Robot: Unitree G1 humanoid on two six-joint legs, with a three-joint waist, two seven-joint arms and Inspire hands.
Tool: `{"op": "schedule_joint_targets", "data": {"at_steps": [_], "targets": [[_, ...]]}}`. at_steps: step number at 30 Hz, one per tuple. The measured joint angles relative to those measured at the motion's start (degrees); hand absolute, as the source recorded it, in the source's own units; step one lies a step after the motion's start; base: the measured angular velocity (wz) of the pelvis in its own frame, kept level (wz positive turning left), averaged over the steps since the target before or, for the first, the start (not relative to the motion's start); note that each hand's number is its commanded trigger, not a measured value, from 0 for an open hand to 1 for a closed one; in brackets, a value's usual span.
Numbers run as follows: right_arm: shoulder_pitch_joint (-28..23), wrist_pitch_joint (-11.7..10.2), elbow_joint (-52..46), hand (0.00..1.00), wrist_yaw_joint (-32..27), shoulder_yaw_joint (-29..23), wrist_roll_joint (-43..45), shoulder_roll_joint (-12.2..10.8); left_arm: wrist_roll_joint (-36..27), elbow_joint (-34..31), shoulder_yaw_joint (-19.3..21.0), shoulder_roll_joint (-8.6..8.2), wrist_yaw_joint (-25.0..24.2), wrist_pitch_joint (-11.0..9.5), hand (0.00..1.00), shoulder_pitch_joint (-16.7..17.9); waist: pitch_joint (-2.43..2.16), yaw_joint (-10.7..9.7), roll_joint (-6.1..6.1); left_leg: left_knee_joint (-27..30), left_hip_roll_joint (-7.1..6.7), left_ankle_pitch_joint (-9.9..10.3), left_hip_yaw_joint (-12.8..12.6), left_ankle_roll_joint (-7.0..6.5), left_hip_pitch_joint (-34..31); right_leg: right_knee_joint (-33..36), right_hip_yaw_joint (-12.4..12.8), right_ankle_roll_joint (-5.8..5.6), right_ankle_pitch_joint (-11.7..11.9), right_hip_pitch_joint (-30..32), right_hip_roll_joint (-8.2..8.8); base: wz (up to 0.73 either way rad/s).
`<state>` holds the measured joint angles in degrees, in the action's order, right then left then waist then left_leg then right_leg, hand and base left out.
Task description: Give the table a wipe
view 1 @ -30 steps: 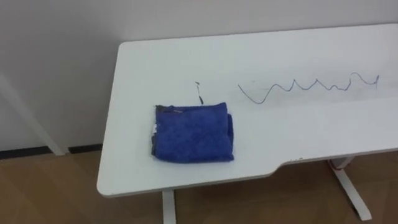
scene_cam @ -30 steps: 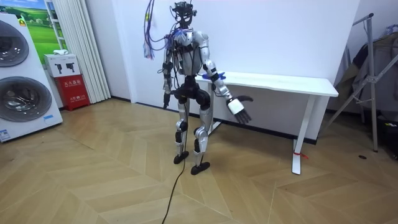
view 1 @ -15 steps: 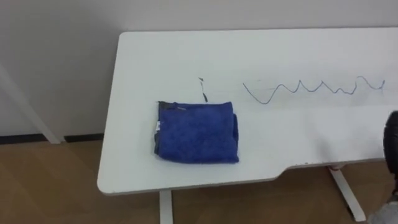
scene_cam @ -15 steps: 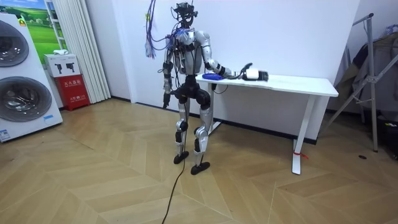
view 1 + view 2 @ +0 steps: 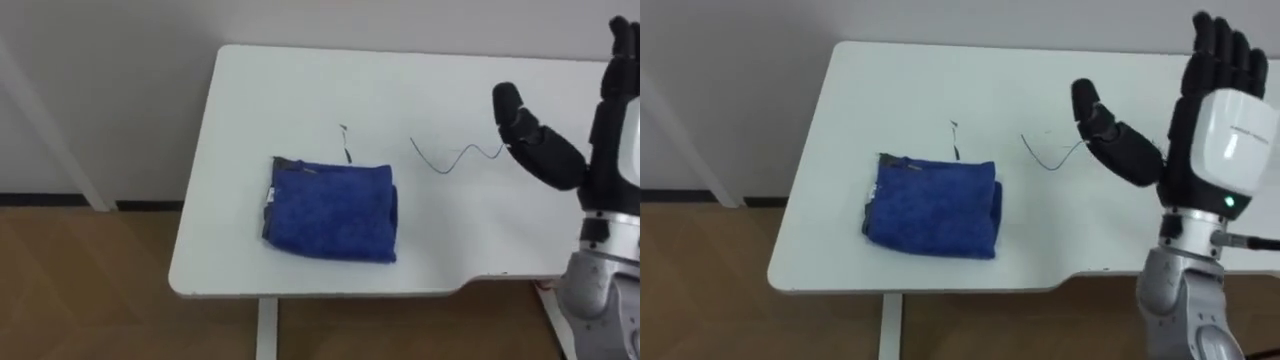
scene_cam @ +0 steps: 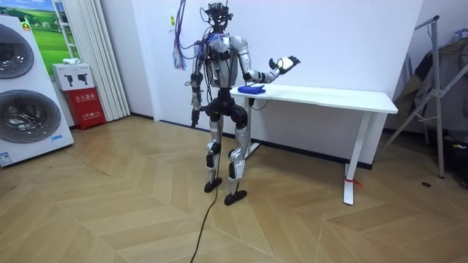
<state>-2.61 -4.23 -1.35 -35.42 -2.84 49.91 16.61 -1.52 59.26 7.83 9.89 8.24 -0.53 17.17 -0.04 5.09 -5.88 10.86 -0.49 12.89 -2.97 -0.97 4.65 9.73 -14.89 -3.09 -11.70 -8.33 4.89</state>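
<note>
Right eye view: logged blue cloth [image 5: 933, 205], folded, lying flat on white table [image 5: 940, 80] near its left end, nearer the front edge than the back, touched by neither hand. Noted short dark mark [image 5: 347, 148] just behind the cloth's back edge, and scribbled pen line [image 5: 450, 160] right of the cloth toward the table's middle, right part hidden behind the thumb. Recorded right hand [image 5: 1200, 130] held upright above the table, right of the cloth and well apart from it, fingers straight, thumb spread out, holding nothing. Room view: placed robot standing at the table's end on the room view's left, right arm raised over the top, left hand [image 6: 194, 111] hanging at its side, state not readable. Saw washing machines [image 6: 25, 109] and red box [image 6: 86, 106] by the wall at the room view's left, well apart from the table.
</note>
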Motion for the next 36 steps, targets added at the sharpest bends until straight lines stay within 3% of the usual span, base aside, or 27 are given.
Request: {"op": "schedule_joint_targets", "data": {"at_steps": [3, 9, 14, 21, 28, 36], "targets": [[0.95, -1.19, -0.22, 0.0, 1.27, 3.83, 0.57, 1.13, 0.03, 0.51, -0.94, 0.09, -0.04, -0.16, 0.0, -0.14, 0.05, 0.86, -0.07, 0.08, -0.12, 0.0, 0.08, -0.01, 0.07, -0.08, -0.07, -0.01, 0.02, -0.12, 0.11, 0.02], [1.64, -3.64, -3.89, 0.0, 4.99, 7.78, 6.23, 1.34, -0.02, 0.54, -2.54, 0.3, -1.86, -1.26, 0.0, -1.08, 0.6, 1.61, 0.59, 0.06, -0.18, -0.04, 1.57, -0.03, -0.58, -0.13, -1.13, -0.02, 0.02, -0.22, 0.1, 0.14], [1.57, -3.74, -5.93, 0.0, 7.43, 12.98, 8.87, 1.76, 1.41, 0.53, -2.8, 0.39, -2.48, -1.34, 0.0, -1.5, 0.57, 2.35, 0.6, 0.04, -0.16, -0.06, 1.67, 0.01, -0.91, -0.33, -2.29, -0.02, 0.02, 0.24, 0.13, 0.01], [0.34, -3.94, -5.9, 0.0, 10.75, 21.85, 11.0, 2.06, 5.52, 0.83, -7.01, 2.08, -2.11, -2.0, 0.0, -2.18, 0.31, 3.44, 0.23, -0.11, -0.26, -0.06, 2.37, 0.01, -0.34, -1.12, -2.52, -0.02, 0.02, -0.82, 0.05, 0.04], [0.08, -4.07, -3.34, 0.0, 14.05, 24.45, 10.84, 2.05, 6.19, 1.05, -8.31, 2.53, -2.17, -1.97, 0.0, -2.09, 0.44, 3.38, 0.4, -0.24, -0.33, -0.06, 3.28, 0.01, -0.04, -1.17, -2.55, -0.02, 0.02, -1.58, 0.01, 0.08], [-1.61, -3.89, 6.12, 0.0, 19.68, 26.94, 10.71, 2.06, 6.25, 0.68, -8.63, 2.52, -2.17, -2.01, 0.0, -2.56, 0.46, 3.84, 0.59, -0.06, -0.33, -0.06, 3.21, 0.01, -0.7, -1.15, -2.57, -0.02, 0.02, -0.92, 0.03, 0.0]]}}
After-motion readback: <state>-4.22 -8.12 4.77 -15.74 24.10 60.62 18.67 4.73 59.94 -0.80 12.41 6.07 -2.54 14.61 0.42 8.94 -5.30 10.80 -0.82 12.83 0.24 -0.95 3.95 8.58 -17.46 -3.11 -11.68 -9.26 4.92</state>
